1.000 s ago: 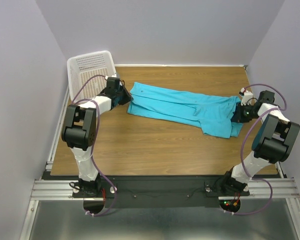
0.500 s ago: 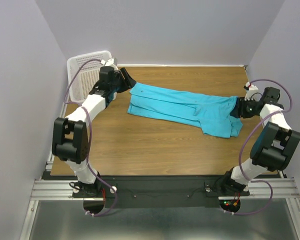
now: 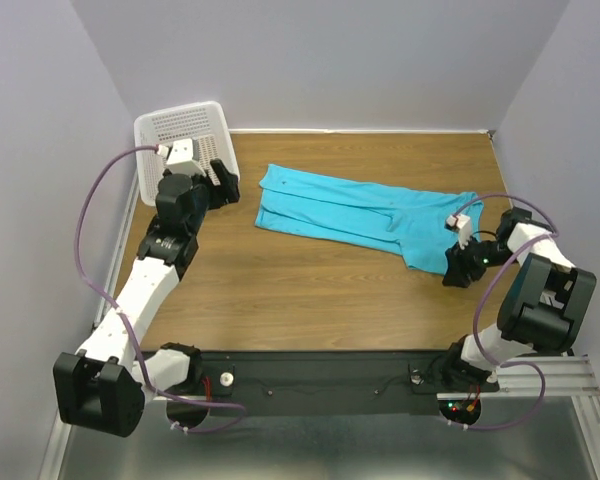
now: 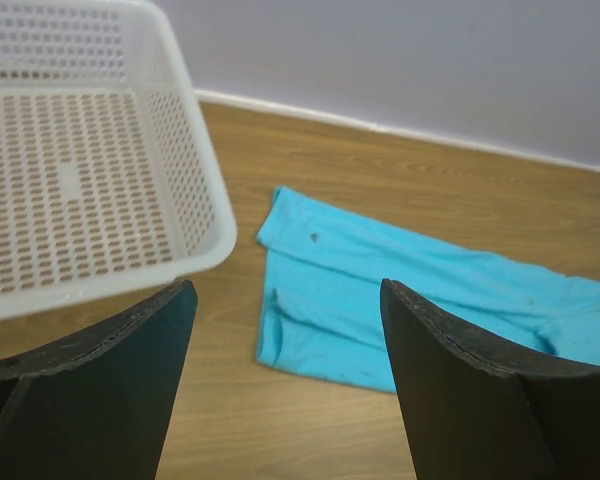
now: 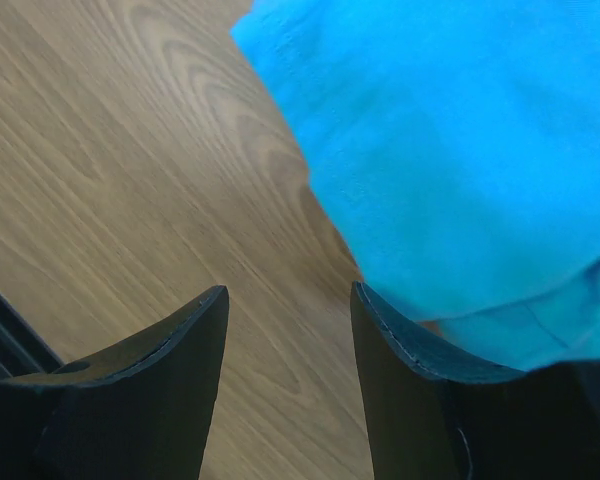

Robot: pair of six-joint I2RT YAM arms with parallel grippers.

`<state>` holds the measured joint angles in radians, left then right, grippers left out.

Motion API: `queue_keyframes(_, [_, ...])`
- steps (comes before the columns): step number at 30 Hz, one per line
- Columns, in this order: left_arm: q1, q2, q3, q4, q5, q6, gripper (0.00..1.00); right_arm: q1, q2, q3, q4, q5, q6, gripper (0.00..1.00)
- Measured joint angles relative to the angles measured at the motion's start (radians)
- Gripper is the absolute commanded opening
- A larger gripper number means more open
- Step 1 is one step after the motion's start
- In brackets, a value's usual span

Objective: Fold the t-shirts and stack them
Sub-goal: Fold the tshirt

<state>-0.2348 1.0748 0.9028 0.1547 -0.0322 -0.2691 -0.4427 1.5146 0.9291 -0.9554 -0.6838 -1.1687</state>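
Note:
The turquoise t-shirt (image 3: pixel 365 215) lies folded into a long strip across the far half of the wooden table, slanting from back left to front right. My left gripper (image 3: pixel 223 181) hovers open just left of the shirt's left end, apart from it. In the left wrist view the gripper (image 4: pixel 287 290) holds nothing, and the t-shirt (image 4: pixel 400 290) lies ahead of it. My right gripper (image 3: pixel 458 268) is open at the shirt's near right corner. In the right wrist view this gripper (image 5: pixel 289 290) is over bare wood, with the t-shirt (image 5: pixel 460 130) beside its right finger.
A white perforated basket (image 3: pixel 185 130) stands at the back left corner, its wall (image 4: pixel 192 180) close to my left gripper. Bare table (image 3: pixel 280 290) lies between the shirt and the arm bases. Walls enclose the table on three sides.
Both grippers have opened and let go of the shirt's ends. The left gripper drew back to the left. The right one swung down to the shirt's near right corner.

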Motion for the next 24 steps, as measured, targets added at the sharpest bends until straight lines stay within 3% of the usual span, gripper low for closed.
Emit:
queue_keyframes(7, [0.0, -0.005, -0.153, -0.09, -0.03, 0.011, 0.86, 0.082, -0.032, -0.066, 0.067, 0.086, 0.015, 0.61])
queue_keyframes(24, [0.0, -0.024, -0.159, -0.099, -0.016, 0.01, 0.86, 0.293, -0.044, -0.079, 0.264, 0.161, 0.212, 0.57])
